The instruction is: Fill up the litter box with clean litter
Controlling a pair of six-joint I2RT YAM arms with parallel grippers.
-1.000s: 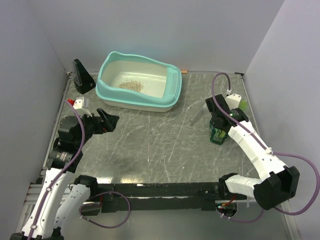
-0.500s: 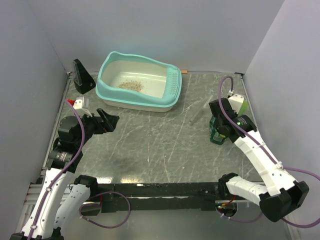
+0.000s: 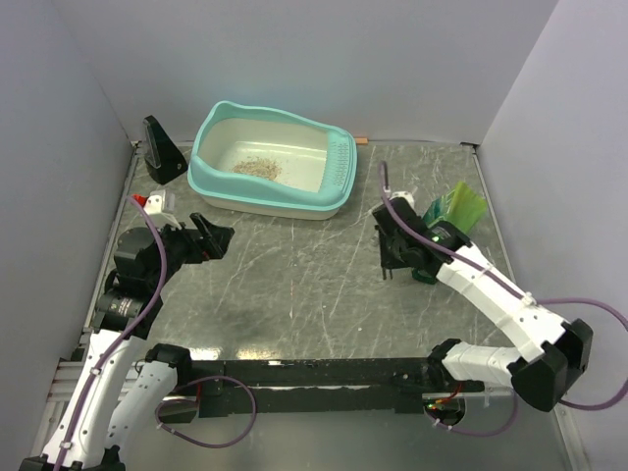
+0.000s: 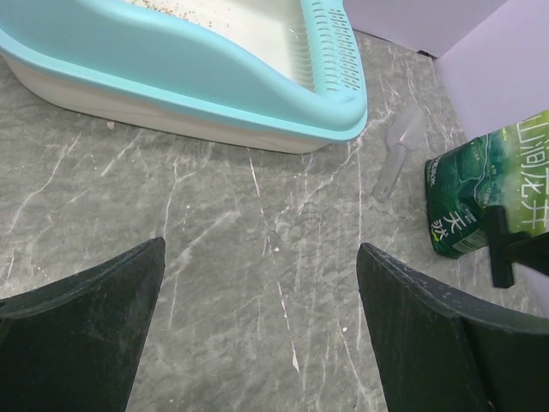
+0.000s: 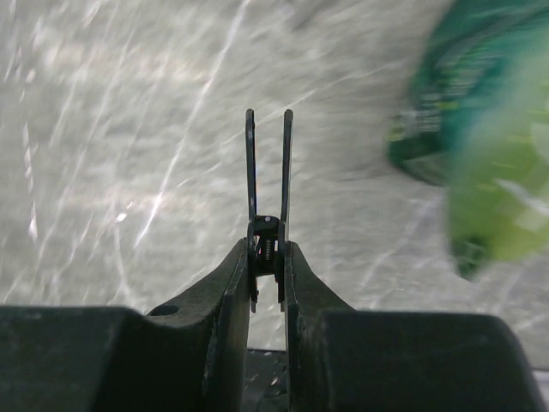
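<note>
Grey marbled tabletop [image 3: 294, 280], lilac walls [image 3: 343, 59], litter box [image 3: 342, 167]

One each: litter box [image 4: 214, 81], clean litter [image 3: 257, 167] patch, green pouch [image 4: 480, 189], scoop [image 4: 399, 154], black clip [image 5: 267, 172], left tool [image 4: 259, 247], right tool [image 5: 267, 249].

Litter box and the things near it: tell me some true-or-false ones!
1. The litter box has a little heap of litter inside. True.
2. The green pouch is in the litter box. False: it sits on the table, off to the box's right.
3. The left gripper has its jaws wide open and holds nothing. True.
4. The right gripper holds the scoop. False: its jaws are shut on a thin black clip; the scoop lies on the table.
</note>
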